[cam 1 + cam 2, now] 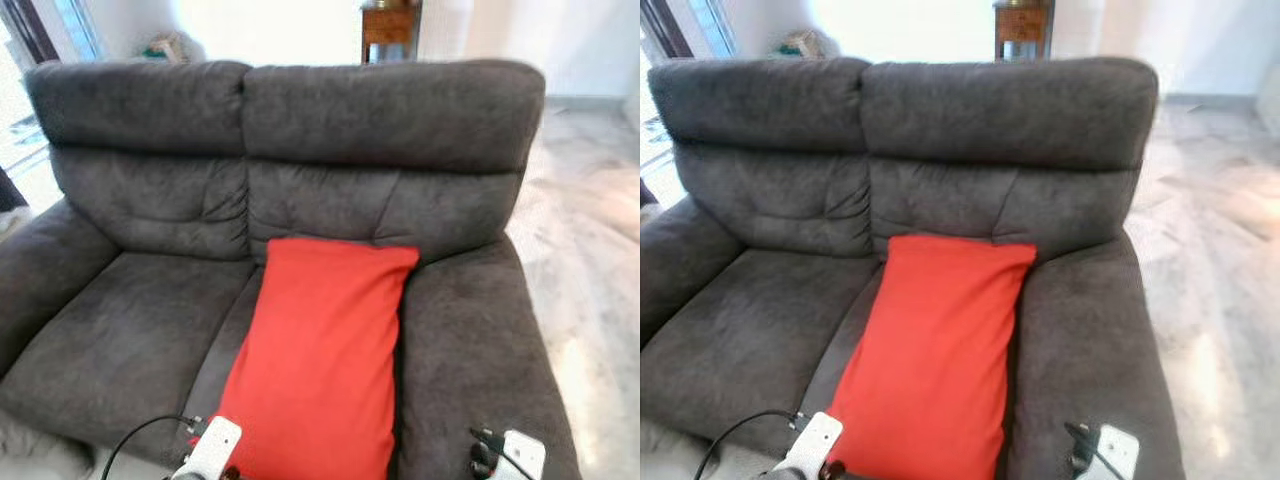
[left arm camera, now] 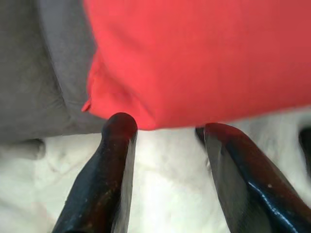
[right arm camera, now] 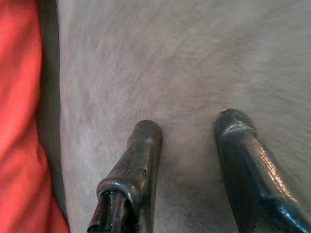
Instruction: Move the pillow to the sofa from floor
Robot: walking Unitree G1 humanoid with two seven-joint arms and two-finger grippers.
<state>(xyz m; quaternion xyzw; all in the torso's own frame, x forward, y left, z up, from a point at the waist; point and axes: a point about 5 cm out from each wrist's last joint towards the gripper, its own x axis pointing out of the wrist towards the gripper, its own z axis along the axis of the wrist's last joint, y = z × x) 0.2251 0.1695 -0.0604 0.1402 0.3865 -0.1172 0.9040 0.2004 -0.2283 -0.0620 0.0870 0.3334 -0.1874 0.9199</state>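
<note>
— Red fabric right at the sofa's [image 1: 140,330] front edge: that's the pillow [image 1: 320,350], lying on the right seat, its far end against the backrest.

— And the claws?

— Left gripper [image 2: 163,133] fingers spread, empty, just below the pillow's near corner. Right gripper [image 3: 189,126] also parted, empty, over the grey right armrest [image 1: 470,340].

— Behind?

— A wooden cabinet [image 1: 388,24] by the wall.

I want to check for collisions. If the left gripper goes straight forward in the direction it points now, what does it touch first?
Most likely the red pillow: its lower edge lies just ahead of the left gripper, whose open fingers nearly reach it. Depth is unclear, so the gripper might slip just beneath that edge.
</note>
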